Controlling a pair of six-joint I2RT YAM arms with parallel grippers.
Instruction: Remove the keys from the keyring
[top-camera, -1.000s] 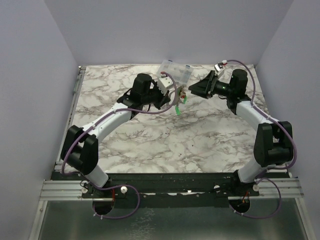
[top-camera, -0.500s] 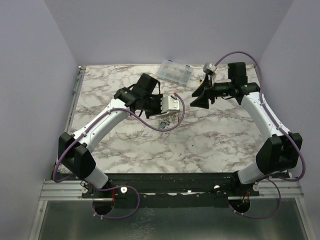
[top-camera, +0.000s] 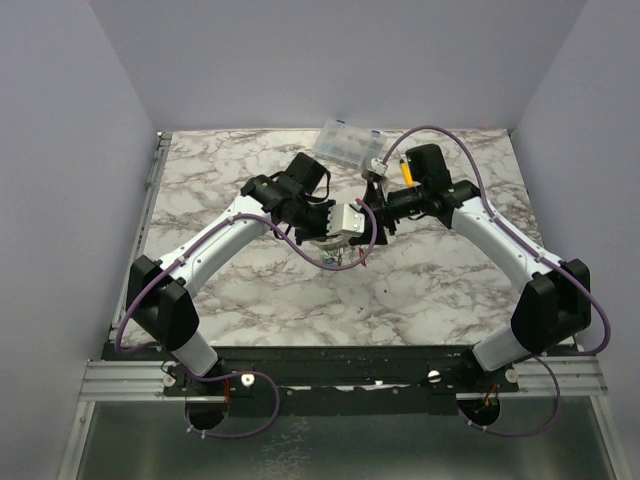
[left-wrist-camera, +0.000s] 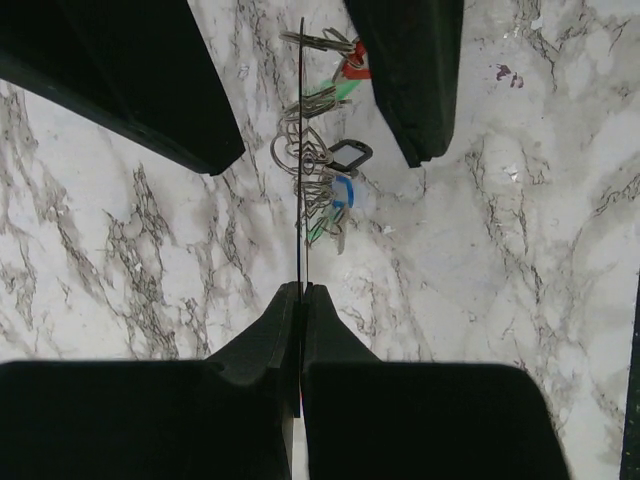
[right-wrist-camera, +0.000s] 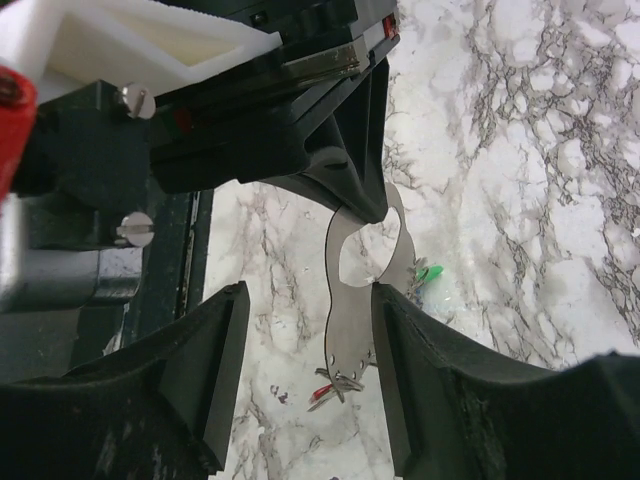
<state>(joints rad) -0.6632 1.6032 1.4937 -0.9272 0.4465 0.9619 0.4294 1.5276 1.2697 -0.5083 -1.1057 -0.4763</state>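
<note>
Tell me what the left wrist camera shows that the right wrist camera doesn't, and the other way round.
Left wrist only: the keyring seen edge-on as a thin line, and a blue key hanging off it.
Right wrist only: the keyring's flat face with its opening, and the white housing on the left arm.
Both: the left gripper shut on the keyring, the right gripper open with a finger on each side of it, a red key, a green key and the marble table.

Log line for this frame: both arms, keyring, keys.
left fingers: shut on keyring | right fingers: open, at keyring, no grip | keys: on keyring
</note>
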